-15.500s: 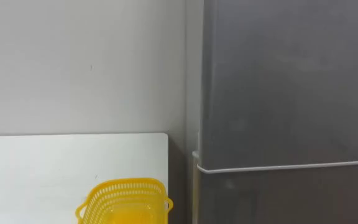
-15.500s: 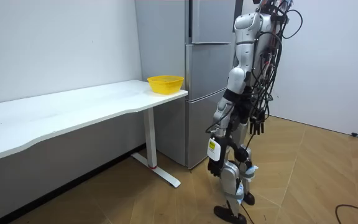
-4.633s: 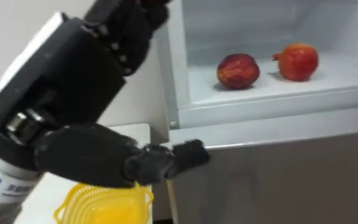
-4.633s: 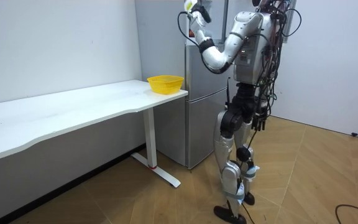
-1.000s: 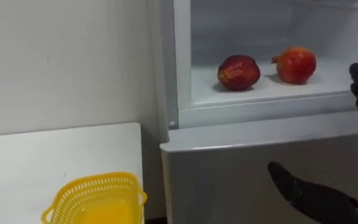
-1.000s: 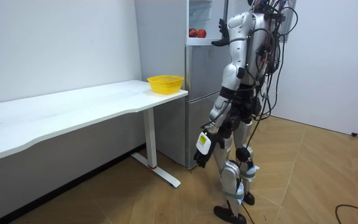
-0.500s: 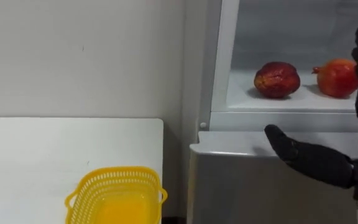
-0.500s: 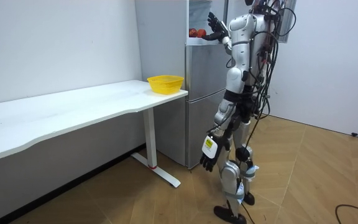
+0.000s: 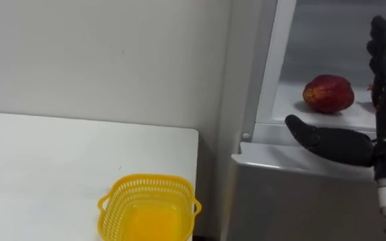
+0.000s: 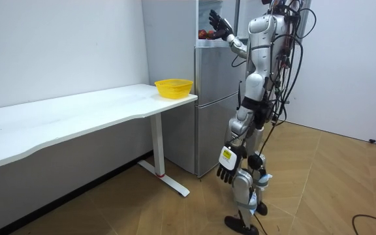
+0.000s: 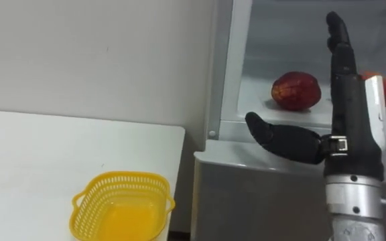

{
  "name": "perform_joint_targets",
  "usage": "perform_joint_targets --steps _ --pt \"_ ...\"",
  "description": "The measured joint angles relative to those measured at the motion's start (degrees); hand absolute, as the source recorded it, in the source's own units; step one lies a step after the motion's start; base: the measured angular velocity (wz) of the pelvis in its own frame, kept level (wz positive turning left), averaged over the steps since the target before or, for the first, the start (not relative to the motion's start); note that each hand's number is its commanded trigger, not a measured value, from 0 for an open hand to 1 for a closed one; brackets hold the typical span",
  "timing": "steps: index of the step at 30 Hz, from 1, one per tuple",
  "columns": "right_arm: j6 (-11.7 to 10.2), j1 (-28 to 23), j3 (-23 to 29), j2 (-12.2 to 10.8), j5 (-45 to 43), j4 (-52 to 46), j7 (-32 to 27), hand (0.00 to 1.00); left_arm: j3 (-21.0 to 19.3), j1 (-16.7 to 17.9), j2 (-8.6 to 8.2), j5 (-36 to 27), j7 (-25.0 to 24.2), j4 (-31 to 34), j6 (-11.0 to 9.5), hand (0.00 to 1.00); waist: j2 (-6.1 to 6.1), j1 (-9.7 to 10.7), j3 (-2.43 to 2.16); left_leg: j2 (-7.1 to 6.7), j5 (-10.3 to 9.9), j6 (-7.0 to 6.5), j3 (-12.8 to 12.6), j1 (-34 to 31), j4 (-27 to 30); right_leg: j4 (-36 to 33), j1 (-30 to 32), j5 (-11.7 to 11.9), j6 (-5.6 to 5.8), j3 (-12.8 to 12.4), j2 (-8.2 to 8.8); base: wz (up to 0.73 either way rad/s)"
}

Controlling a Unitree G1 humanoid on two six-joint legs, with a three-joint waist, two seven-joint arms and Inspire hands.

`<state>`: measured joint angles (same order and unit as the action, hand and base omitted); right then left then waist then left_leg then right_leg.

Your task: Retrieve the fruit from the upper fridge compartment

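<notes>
Basket (image 9: 149,207) stood empty on the table (image 9: 39,167); left hand (image 10: 228,171) hung relaxed at the thigh. Right hand (image 11: 350,120), fingers spread wide and holding nothing, had risen to the open upper fridge (image 11: 228,73). Red fruit (image 11: 295,90) remained on its shelf, not yet grasped.

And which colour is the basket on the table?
Yellow; the basket shows best in the left eye view.

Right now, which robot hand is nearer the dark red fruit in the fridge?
Right. The right hand is raised, open, close to the dark red fruit; the left hand hangs low by the leg.
</notes>
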<state>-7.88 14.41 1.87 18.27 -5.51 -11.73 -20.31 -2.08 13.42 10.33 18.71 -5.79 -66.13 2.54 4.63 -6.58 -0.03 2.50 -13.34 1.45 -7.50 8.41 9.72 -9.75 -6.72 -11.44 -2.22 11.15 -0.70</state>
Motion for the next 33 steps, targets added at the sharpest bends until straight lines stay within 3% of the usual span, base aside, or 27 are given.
perform_joint_targets --steps 4,6,13,21,33 --pt "0.33 4.52 0.05 0.49 3.19 7.24 0.44 0.0 -0.04 0.42 0.06 0.0 -0.01 0.45 0.22 0.0 0.94 -0.08 0.49 0.0 0.0 0.0 0.26 0.06 0.09 0.01 -0.52 0.0 0.0 0.64 0.04 0.08" --pt "1.19 5.15 0.2 0.5 4.31 8.77 0.47 0.0 -0.16 0.43 0.04 0.0 -0.18 1.06 0.64 0.0 1.32 -0.2 0.25 0.0 0.0 0.0 0.27 -0.31 0.15 -0.04 -0.49 0.0 0.0 0.7 0.08 0.03" --pt "2.79 5.57 0.69 1.26 6.67 11.17 0.52 0.0 -2.37 0.37 0.27 0.06 -1.14 2.01 1.61 0.0 1.33 -0.31 0.27 -0.17 0.01 -0.01 1.38 -0.67 0.68 -0.1 -0.52 0.01 0.01 1.54 0.31 0.04" --pt "2.8 9.0 0.69 1.92 8.33 15.73 0.12 0.0 -2.26 0.77 0.29 0.06 -1.89 2.18 1.65 0.0 1.41 -0.5 0.32 -0.19 0.01 -0.02 1.68 -0.73 1.02 -0.09 -0.52 0.01 0.01 1.79 0.36 0.01" --pt "2.96 13.71 2.22 6.01 12.89 22.05 -0.74 0.0 -2.31 2.18 0.37 0.04 -2.17 4.25 2.19 0.0 1.42 0.24 0.28 -0.32 0.04 -0.05 3.78 -1.24 1.21 -0.06 -0.76 0.01 0.01 3.51 0.57 0.07"
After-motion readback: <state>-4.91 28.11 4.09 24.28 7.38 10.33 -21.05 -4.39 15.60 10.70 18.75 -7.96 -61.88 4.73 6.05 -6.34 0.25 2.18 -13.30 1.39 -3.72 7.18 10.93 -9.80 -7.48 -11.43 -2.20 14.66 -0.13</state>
